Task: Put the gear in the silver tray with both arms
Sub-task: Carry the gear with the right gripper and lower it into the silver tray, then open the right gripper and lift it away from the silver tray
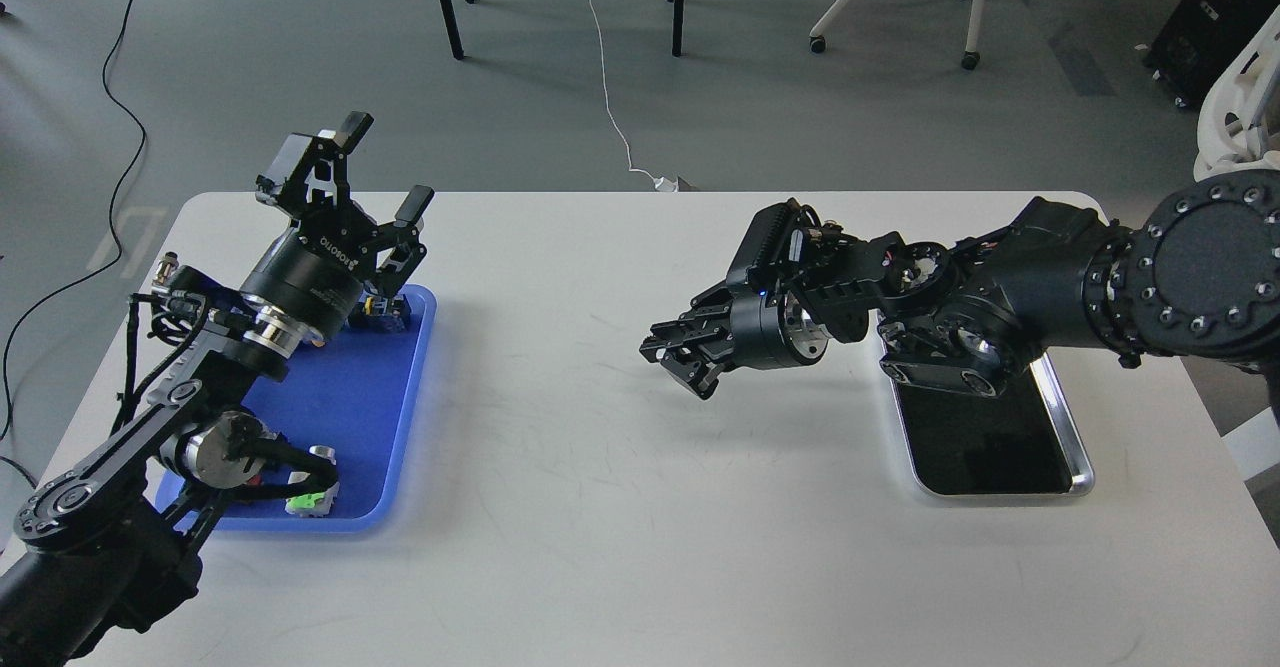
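The silver tray (1078, 467) lies at the table's right, and its dark bottom is bare where it shows. Its far end is hidden under my right arm. My right gripper (675, 355) hangs above the table left of the tray and points left. It is dark and I cannot tell its fingers apart; nothing shows in it. My left gripper (386, 169) is open and empty, raised above the far edge of the blue tray (340, 397). I cannot make out a gear. Small parts lie in the blue tray, partly hidden by my left arm.
In the blue tray, a dark part with yellow (382, 311) lies at the far right corner and a green and white part (308, 498) at the near edge. The white table (560, 467) is rounded at its corners. Chairs and cables stand on the floor beyond.
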Available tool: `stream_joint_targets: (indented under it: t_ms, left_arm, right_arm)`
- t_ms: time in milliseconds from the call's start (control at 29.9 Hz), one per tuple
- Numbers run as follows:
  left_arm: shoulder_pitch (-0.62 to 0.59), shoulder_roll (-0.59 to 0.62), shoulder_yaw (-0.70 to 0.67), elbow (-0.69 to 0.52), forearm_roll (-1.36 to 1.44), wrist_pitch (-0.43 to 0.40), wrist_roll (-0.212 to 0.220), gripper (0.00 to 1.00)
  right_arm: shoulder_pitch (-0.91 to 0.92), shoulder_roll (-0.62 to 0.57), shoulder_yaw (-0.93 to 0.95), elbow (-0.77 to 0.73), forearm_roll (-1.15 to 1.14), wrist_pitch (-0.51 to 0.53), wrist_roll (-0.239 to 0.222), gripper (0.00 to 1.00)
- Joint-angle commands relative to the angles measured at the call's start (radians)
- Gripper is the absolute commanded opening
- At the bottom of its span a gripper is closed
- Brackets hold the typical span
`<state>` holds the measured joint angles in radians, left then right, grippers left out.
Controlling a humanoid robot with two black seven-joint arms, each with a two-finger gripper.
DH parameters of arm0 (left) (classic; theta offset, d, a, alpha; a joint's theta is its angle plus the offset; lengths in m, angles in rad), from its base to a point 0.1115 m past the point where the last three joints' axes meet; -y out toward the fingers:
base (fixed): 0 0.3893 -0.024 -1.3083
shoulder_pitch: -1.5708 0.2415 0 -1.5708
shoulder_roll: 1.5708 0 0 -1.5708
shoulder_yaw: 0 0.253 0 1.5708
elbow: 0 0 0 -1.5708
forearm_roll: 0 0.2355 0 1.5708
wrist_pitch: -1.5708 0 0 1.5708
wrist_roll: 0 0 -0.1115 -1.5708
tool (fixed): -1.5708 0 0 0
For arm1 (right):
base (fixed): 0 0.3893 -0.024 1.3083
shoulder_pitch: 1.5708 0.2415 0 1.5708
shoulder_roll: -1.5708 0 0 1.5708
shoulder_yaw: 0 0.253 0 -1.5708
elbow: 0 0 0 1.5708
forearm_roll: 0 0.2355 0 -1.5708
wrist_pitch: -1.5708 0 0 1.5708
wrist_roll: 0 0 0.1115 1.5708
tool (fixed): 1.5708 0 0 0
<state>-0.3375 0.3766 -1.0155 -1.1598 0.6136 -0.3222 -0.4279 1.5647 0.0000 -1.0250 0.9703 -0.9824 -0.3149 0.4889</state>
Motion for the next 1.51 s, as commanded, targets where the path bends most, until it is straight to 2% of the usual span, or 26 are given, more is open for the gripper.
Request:
stream_joint_targets:
  t_ms: [0, 234, 435, 635, 1237, 1304, 1438, 1472]
  left_arm:
    - [0.0, -0.001, 0.0, -0.001, 0.002, 0.0, 0.0, 0.98]
    - [-0.002, -0.027, 0.003, -0.001, 0.005, 0.0, 0.001, 0.98]
    - [-0.003, -0.038, 0.005, -0.001, 0.006, -0.018, 0.006, 0.98]
    - [-0.003, -0.038, 0.005, -0.001, 0.006, -0.02, 0.006, 0.98]
    - [-0.003, -0.031, 0.002, -0.012, 0.006, -0.021, 0.006, 0.98]
    - [-0.003, -0.033, 0.002, -0.012, 0.006, -0.02, 0.006, 0.98]
    - [-0.003, -0.031, 0.002, -0.012, 0.006, -0.02, 0.006, 0.98]
    - [-0.003, -0.031, 0.002, -0.014, 0.006, -0.021, 0.006, 0.98]
  right_arm:
    - [0.072, -0.061, -0.01, 0.074, -0.025, 0.005, 0.0, 0.17]
    - [0.118, -0.398, -0.121, 0.183, -0.185, 0.007, 0.0, 0.17]
    - [0.032, -0.572, -0.191, 0.186, -0.246, 0.007, 0.0, 0.17]
    - [-0.069, -0.611, -0.187, 0.147, -0.245, 0.005, 0.0, 0.17]
    - [-0.147, -0.601, -0.165, 0.114, -0.243, -0.001, 0.0, 0.23]
    - [-0.152, -0.601, -0.158, 0.114, -0.243, -0.003, 0.0, 0.28]
    - [-0.157, -0.603, -0.141, 0.12, -0.24, -0.009, 0.0, 0.62]
    - [-0.157, -0.603, -0.141, 0.12, -0.24, -0.01, 0.0, 0.68]
